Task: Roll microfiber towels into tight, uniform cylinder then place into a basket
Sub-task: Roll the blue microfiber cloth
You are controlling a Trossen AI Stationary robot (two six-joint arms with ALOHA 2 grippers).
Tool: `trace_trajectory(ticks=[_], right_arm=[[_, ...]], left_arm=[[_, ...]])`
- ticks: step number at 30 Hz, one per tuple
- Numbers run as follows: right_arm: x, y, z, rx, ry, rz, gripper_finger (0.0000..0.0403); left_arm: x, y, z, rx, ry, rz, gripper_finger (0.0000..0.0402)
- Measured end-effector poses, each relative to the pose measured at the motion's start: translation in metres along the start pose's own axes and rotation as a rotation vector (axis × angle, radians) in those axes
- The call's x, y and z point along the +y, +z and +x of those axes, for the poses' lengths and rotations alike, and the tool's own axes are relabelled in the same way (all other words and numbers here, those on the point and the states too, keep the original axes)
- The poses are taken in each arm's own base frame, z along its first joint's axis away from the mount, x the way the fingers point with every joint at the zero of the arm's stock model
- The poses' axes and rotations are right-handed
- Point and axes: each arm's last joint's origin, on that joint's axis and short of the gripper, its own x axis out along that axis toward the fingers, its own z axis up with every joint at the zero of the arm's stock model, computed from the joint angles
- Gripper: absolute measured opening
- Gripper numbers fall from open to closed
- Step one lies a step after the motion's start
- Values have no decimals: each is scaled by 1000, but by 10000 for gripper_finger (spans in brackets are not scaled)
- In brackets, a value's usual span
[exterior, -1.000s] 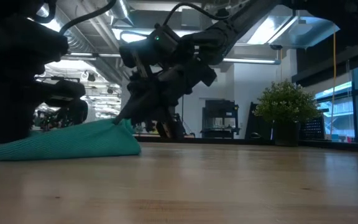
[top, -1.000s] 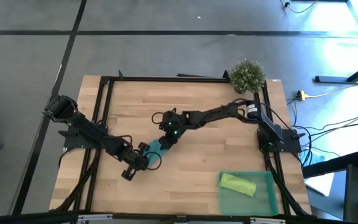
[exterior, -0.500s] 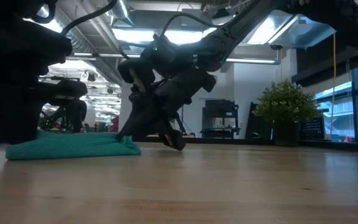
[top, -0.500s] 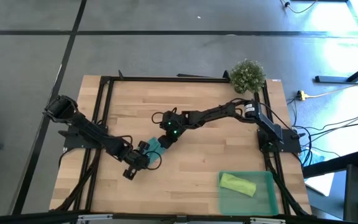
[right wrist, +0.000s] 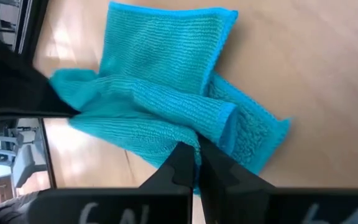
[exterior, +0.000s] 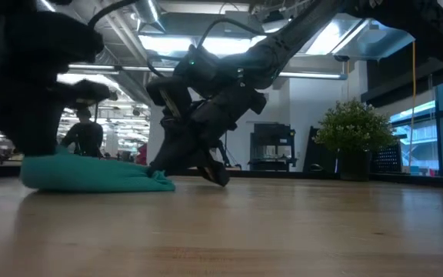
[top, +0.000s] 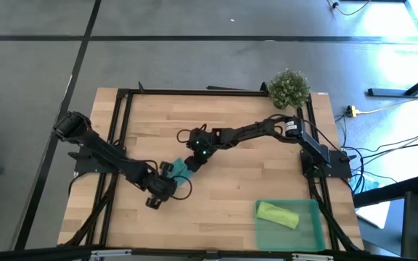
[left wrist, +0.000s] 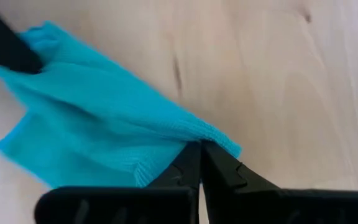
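From the high view we are seeing the wooden counter (top: 231, 188) with two arms meeting near its middle. The left gripper (top: 167, 176) and the right gripper (top: 194, 160) are both sitting at the teal towel (top: 179, 170), which is mostly covered by them here. One lime green towel (top: 277, 214) is lying rolled inside the basket (top: 312, 230) at the near right corner, well apart from the grippers. One small plant (top: 289, 88) is standing at the far right corner. That makes two towels, one basket, one plant.

In the low view we are looking level across the counter (exterior: 283, 231), and here the teal towel (exterior: 91, 175) is showing as a low, lumpy heap lying on the wood, something the overhead picture hides. The right gripper (exterior: 198, 165) is reaching down to its right end. The plant (exterior: 352, 138) is standing behind; the basket is out of this picture.

In the left wrist view we are seeing the left gripper (left wrist: 200, 155) pinched shut on a corner of the teal towel (left wrist: 92, 130).

In the right wrist view the right gripper (right wrist: 196, 163) is likewise closed on a folded edge of the teal towel (right wrist: 160, 93), whose loose, crumpled layers are showing here too.
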Motion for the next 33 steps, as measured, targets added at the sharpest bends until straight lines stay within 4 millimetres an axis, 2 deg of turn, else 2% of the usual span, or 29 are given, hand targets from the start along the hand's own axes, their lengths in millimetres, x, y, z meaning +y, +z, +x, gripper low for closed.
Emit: trace_trajectory(ticks=[6,12,16,29,33], right_arm=[[-1,0,0,0,-7,0,9],[-2,0,0,2,-10,1,9],[-2,0,0,6,-8,-4,9],[-3,-1,0,13,-9,-12,9],[-3,-1,0,15,-11,-13,9]], left_arm=[[5,9,-14,48,55,-91,0],[12,11,-19,88,74,-297,0],[17,7,-15,132,37,-439,6],[21,1,-11,157,61,-501,75],[25,1,-21,112,80,-526,75]])
